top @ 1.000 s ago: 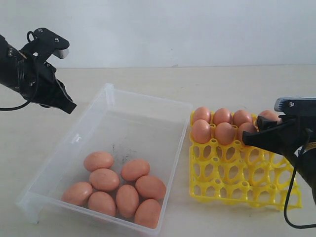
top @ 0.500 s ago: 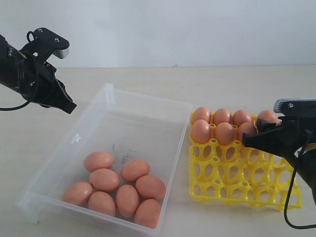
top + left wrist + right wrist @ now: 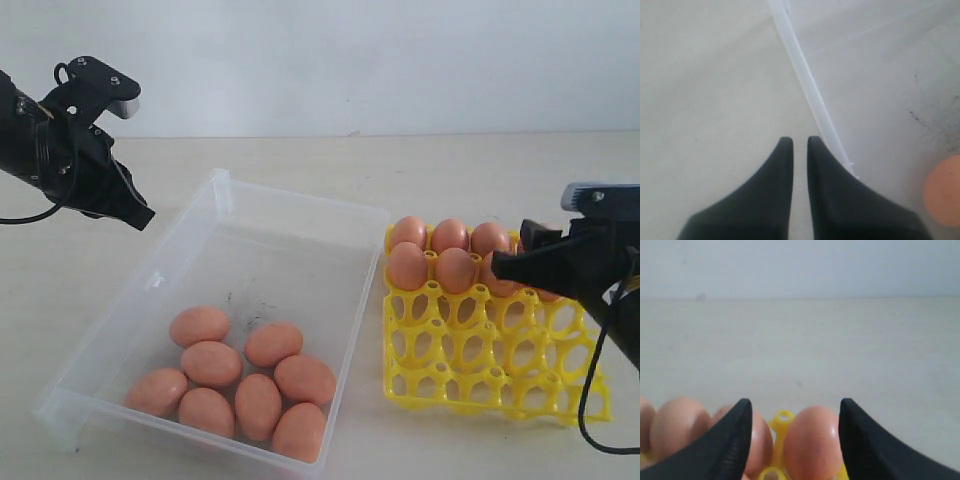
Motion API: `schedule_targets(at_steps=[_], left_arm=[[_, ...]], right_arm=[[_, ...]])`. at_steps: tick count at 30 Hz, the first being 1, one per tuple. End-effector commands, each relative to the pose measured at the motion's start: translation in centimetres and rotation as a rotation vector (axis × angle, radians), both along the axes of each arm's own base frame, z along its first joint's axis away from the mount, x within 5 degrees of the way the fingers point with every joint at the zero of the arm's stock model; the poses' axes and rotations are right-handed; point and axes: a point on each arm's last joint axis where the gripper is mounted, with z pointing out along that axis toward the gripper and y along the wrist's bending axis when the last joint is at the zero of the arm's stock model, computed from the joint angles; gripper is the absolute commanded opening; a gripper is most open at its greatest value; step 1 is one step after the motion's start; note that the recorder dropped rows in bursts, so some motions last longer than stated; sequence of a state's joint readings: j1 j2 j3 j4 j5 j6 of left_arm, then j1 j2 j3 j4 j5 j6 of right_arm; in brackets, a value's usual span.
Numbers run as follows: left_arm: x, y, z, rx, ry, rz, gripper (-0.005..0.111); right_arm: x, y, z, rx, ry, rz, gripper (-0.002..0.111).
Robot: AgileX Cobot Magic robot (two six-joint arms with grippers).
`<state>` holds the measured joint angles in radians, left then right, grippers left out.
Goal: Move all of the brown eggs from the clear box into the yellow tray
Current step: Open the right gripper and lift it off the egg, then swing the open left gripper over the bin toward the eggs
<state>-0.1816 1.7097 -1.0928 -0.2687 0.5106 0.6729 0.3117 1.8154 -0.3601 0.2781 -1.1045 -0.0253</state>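
Several brown eggs (image 3: 211, 363) lie bunched at the near end of the clear box (image 3: 216, 186). Several more eggs (image 3: 450, 236) fill the back rows of the yellow tray (image 3: 470, 370). My right gripper (image 3: 500, 265) hovers low over the tray's back right part, open. In the right wrist view its fingers (image 3: 795, 404) stand either side of one egg (image 3: 812, 440) seated beside a tray peg (image 3: 784, 416), not pressing on it. My left gripper (image 3: 145, 217) hangs shut and empty, raised beside the box's far left wall. The left wrist view shows the fingertips (image 3: 800, 142) by the box rim (image 3: 805, 80).
The box's far half is bare, with a few dark specks on its floor (image 3: 920, 117). One egg (image 3: 942, 192) shows at the edge of the left wrist view. The tray's front rows (image 3: 450, 385) hold nothing. A pale wall stands behind the table.
My right gripper has risen a little over the tray's back corner, its jaws spreading slightly. The left arm and the eggs in the box have not moved.
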Motion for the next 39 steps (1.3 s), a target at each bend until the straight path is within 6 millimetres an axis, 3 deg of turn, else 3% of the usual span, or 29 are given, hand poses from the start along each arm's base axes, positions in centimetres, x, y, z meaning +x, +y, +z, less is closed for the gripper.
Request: schedule_targets(at_steps=[1, 5, 9, 11, 13, 17, 21, 28, 34, 39], left_arm=[[0.0, 0.1, 0.2, -0.005, -0.019, 0.01, 0.008], [0.0, 0.1, 0.3, -0.005, -0.022, 0.01, 0.008], [-0.1, 0.1, 0.2, -0.003, -0.012, 0.004, 0.008], [-0.2, 0.1, 0.1, -0.002, 0.004, 0.001, 0.008], [-0.3, 0.0, 0.1, -0.003, 0.021, -0.002, 0.008], [-0.6, 0.0, -0.1, -0.008, 0.055, -0.007, 0.008], [-1.0, -0.1, -0.3, -0.007, 0.106, -0.019, 0.008], [-1.8, -0.8, -0.3, -0.07, 0.177, -0.077, 0.008], [-3.5, -2.8, 0.2, -0.215, 0.252, -0.385, 0.008], [-4.2, -2.9, 0.2, -0.218, 0.305, -0.456, 0.008]], right_arm=[[-0.3, 0.4, 3.7, 0.019, -0.126, 0.062, 0.047], [-1.5, 2.3, 7.6, 0.036, -0.161, 0.303, 0.047], [-0.4, 5.9, 11.2, -0.019, 0.15, 0.522, 0.047], [-0.4, 8.7, 13.0, -0.069, 0.183, 0.595, 0.047], [-0.9, 12.8, 14.9, -0.098, 0.154, 0.715, 0.047], [-1.1, 17.2, 14.8, -0.076, 0.22, 0.864, 0.047], [0.6, 16.9, 13.2, -0.212, 0.195, 0.761, 0.039], [1.6, 15.8, 13.4, -0.348, 0.127, 0.653, 0.013], [1.6, 15.8, 13.5, -0.354, 0.124, 0.644, 0.012], [1.5, 15.6, 13.0, -0.334, 0.149, 0.627, 0.012]])
